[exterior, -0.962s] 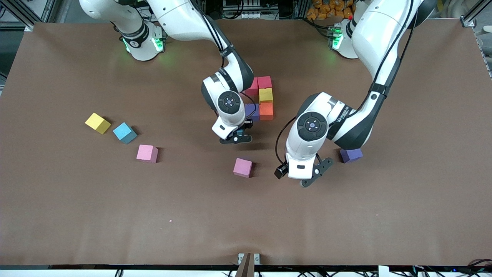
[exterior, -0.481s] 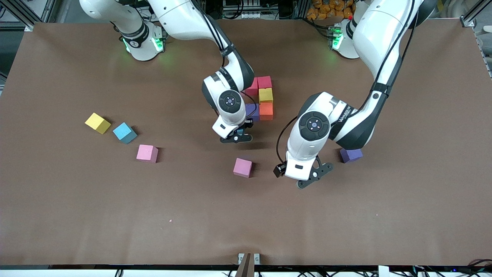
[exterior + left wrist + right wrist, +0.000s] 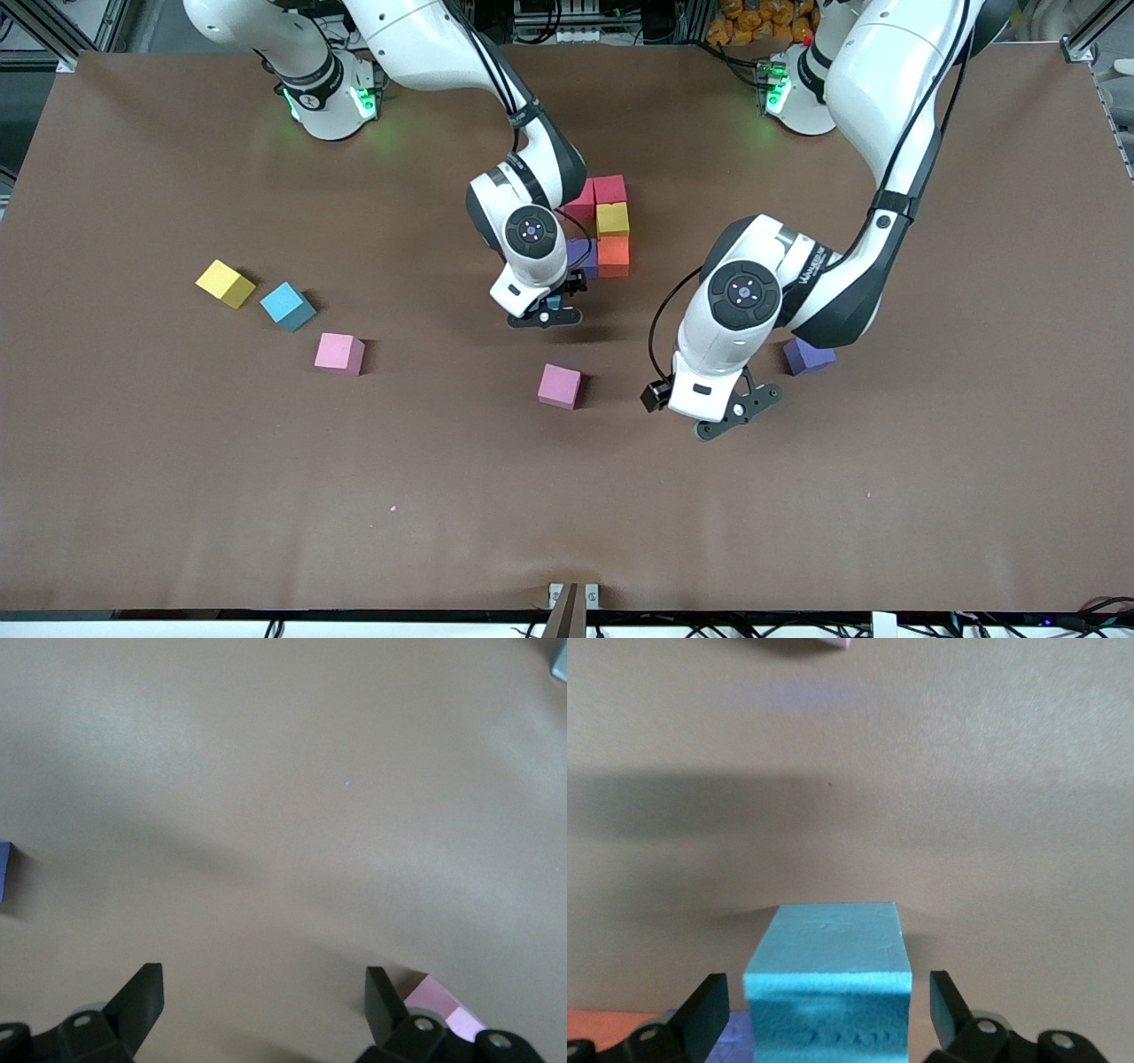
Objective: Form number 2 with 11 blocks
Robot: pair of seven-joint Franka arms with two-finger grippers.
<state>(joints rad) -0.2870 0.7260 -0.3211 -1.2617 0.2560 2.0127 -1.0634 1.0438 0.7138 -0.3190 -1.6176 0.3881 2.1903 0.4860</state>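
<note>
My right gripper [image 3: 828, 1014], at the frame's centre, stands released: its fingers [image 3: 709, 1010] flank a cyan cube [image 3: 828, 957] with a gap on each side. From the front the wrist hides that cube almost entirely. It sits against the started digit, where a purple cube [image 3: 580, 257] is half covered by the arm, beside orange [image 3: 613, 255], yellow [image 3: 612, 219] and red [image 3: 605, 189] cubes. My left gripper [image 3: 722, 416] hangs spread and empty over bare table [image 3: 283, 815], between a pink cube [image 3: 559, 385] and a loose purple cube [image 3: 808, 355] partly under its arm.
</note>
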